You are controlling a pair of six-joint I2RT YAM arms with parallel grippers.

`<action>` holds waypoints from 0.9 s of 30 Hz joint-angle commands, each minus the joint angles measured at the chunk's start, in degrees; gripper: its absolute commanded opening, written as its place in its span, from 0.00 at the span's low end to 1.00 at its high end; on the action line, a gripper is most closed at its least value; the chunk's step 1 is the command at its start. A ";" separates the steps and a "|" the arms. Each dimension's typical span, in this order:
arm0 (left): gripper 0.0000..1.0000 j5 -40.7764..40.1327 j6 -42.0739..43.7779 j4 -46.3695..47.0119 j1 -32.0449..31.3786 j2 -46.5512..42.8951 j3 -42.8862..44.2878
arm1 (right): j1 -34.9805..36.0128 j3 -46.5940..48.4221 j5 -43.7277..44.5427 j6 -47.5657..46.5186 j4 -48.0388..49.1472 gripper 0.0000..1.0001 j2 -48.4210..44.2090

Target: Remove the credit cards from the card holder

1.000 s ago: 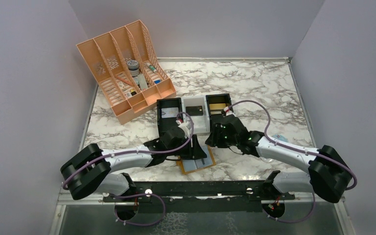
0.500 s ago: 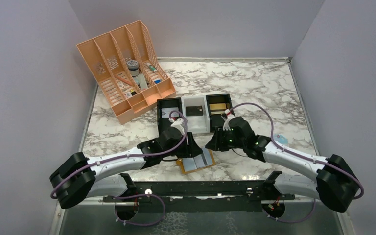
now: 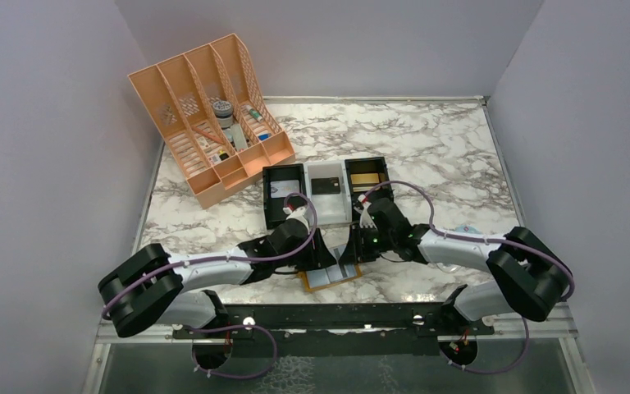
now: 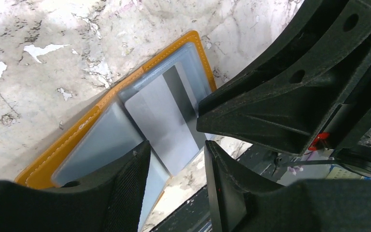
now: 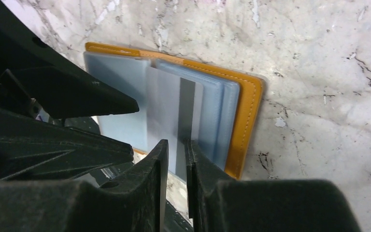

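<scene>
The card holder (image 3: 326,281) lies open near the table's front edge, tan-rimmed (image 5: 246,111) with pale blue-grey panels (image 4: 101,140). One grey credit card (image 5: 166,111) with a dark stripe sticks partway out of its right half (image 4: 162,116). My right gripper (image 5: 177,150) hangs over that card's protruding end with its jaws a narrow gap apart, the stripe showing through the gap. Whether they touch the card I cannot tell. My left gripper (image 4: 176,157) is open, and its left finger (image 4: 125,188) is over the left panel. Both grippers crowd together above the holder (image 3: 336,250).
Three small bins (image 3: 326,190) stand in a row just behind the grippers, the right one holding something tan. A peach file organizer (image 3: 205,115) with small items stands at the back left. A clear-blue packet (image 3: 467,232) lies by the right arm. A black rail (image 3: 328,316) borders the front edge.
My right gripper has moved left and down onto the card holder, and its jaws have narrowed. My left gripper shifted slightly but stays open over the holder.
</scene>
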 commanded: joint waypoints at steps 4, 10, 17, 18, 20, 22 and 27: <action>0.47 -1.30 -2.01 3.22 -0.28 1.82 -1.58 | -0.05 1.81 3.84 -1.00 -3.52 0.17 3.20; 0.46 -1.00 -2.71 5.15 -0.28 3.48 -2.45 | -0.03 0.61 4.26 -0.13 -3.06 0.16 3.96; 0.43 -1.98 -6.65 10.55 -0.46 5.29 -4.80 | -0.06 -0.60 5.61 0.79 -2.93 0.16 4.37; 0.42 -2.28 -7.18 11.31 -0.50 5.67 -4.85 | -0.07 -0.77 5.73 0.87 -2.94 0.15 4.51; 0.40 -2.79 -7.62 12.04 -0.54 6.39 -4.83 | -0.02 -0.82 5.79 0.88 -2.89 0.15 4.75; 0.38 -3.42 -8.56 13.08 -0.63 6.74 -5.23 | -0.06 -0.96 6.07 0.93 -2.83 0.15 4.97; 0.31 -3.88 -10.24 16.76 -0.98 7.41 -6.14 | -0.06 -1.09 6.71 1.06 -2.71 0.15 5.17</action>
